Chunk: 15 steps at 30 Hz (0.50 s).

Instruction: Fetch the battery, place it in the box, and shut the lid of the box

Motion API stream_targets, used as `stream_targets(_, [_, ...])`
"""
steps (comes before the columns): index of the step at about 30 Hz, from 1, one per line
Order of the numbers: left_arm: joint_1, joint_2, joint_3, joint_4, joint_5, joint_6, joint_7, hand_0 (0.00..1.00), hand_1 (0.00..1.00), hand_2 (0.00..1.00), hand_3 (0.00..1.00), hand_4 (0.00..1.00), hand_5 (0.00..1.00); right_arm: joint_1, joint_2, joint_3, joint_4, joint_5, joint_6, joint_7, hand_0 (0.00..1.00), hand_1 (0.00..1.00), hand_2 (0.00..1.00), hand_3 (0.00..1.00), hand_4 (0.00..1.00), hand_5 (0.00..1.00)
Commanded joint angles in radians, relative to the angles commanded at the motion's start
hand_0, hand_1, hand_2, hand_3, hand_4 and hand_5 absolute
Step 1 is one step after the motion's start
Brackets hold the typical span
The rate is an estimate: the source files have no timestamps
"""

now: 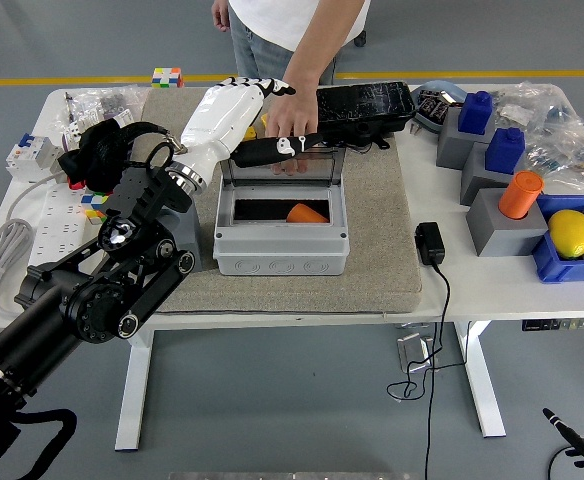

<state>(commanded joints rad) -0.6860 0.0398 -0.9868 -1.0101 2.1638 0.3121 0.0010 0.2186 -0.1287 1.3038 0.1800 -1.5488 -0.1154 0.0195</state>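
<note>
So the robot's left hand (234,110), white shell with black fingers, was up at the far-left corner of the grey plastic junction box (281,228), above the raised clear hinged lid (282,165). Its thumb stuck out to the right over the lid's top edge and the other fingers were partly bent, tips curling to the right, not wrapped around anything. I couldn't tell whether the thumb was actually touching the lid or just hanging above it. The right hand was just barely in the shot, at the bottom-right corner.

Right beside it, a person's hand (295,118) reached in from the far side of the table and rested at the top of that lid, fingers on or just behind it.

The orange cylindrical battery (305,213) was already lying inside the box, toward the right of the open compartment. The box sat on a beige felt mat (372,240) on the white table (492,285).

My read: fetch and place were done, and this was the lid-closing step. Next, the hand would need to get behind the lid's top edge and swing it down toward the near side until it sat flush. The person's fingers looked like they could get in the way.
</note>
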Motion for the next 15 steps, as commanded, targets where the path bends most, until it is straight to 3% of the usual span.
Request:
stream_targets(1, [0.001,0.002,-0.009,0.005,-0.001,-0.001,-0.002,0.718,0.73,0.72,0.729,0.998,0.998,-0.001,0.0,0.004,0.0,-0.004,0.0,-0.001,0.873,0.803,0.774,0.859,0.998,0.998])
stream_targets(8, [0.018,0.01,-0.04,0.029,-0.016,-0.018,-0.005,0.702,0.72,0.708,0.722,0.998,0.998,-0.003,0.0,0.011,0.0,-0.009,0.0,-0.001,0.873,0.803,0.774,0.859,0.998,0.998])
stream_targets(12, [0.027,0.017,-0.037,0.015,-0.025,-0.052,0.005,0.702,0.72,0.708,0.722,0.998,0.998,-0.003,-0.001,0.014,0.0,-0.013,0.0,-0.002,0.873,0.803,0.774,0.859,0.998,0.998])
stream_targets(13, [0.029,0.018,-0.038,0.013,-0.026,-0.062,0.009,0.632,0.694,0.678,0.686,0.998,0.998,-0.003,-0.001,0.015,0.0,-0.014,0.0,-0.002,0.872,0.803,0.774,0.859,0.998,0.998])
stream_targets(15, [0.031,0.017,-0.038,0.017,-0.028,-0.073,0.012,0.632,0.694,0.678,0.686,0.998,0.998,-0.003,-0.002,0.012,0.0,-0.012,0.0,-0.002,0.872,0.803,0.774,0.859,0.998,0.998])
